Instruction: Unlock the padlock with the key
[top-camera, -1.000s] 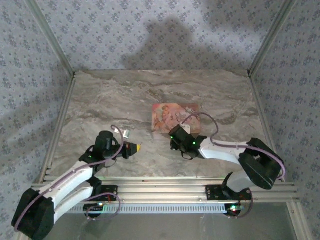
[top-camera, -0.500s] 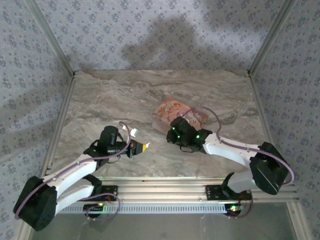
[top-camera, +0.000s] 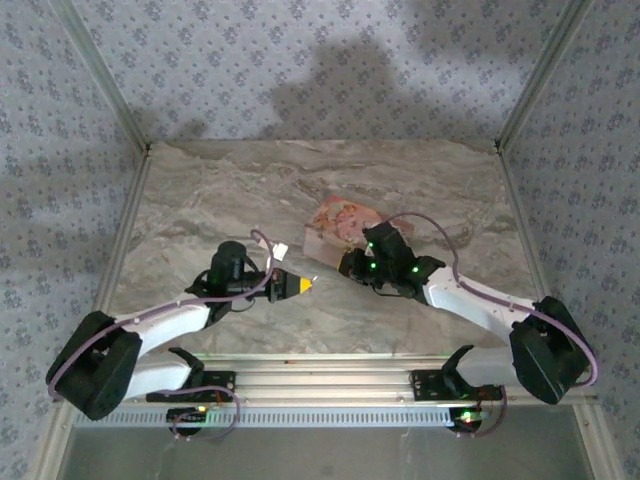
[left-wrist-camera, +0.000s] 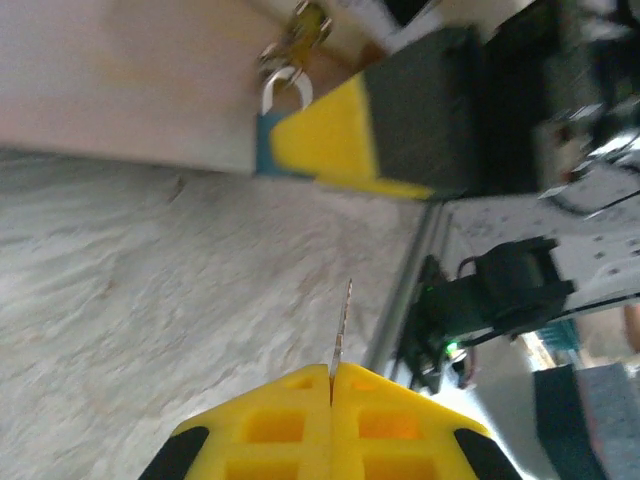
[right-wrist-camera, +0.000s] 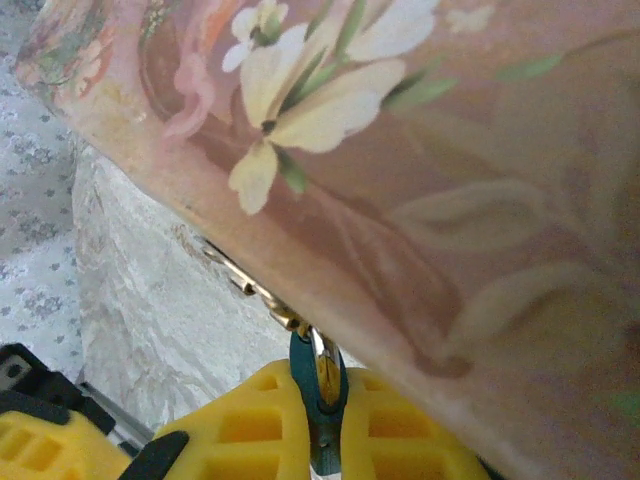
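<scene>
L fingers (left-wrist-camera: 326, 386) pressed together, pinching the key (left-wrist-camera: 340, 325). It sticks straight out past the tips, over the surface (left-wrist-camera: 150, 300). R fingers (top-camera: 348, 266) pinch the blue padlock (right-wrist-camera: 318, 405) btwn the tips, loop by a gold clasp (right-wrist-camera: 255, 290) on the pink box (right-wrist-camera: 420, 180).
</scene>
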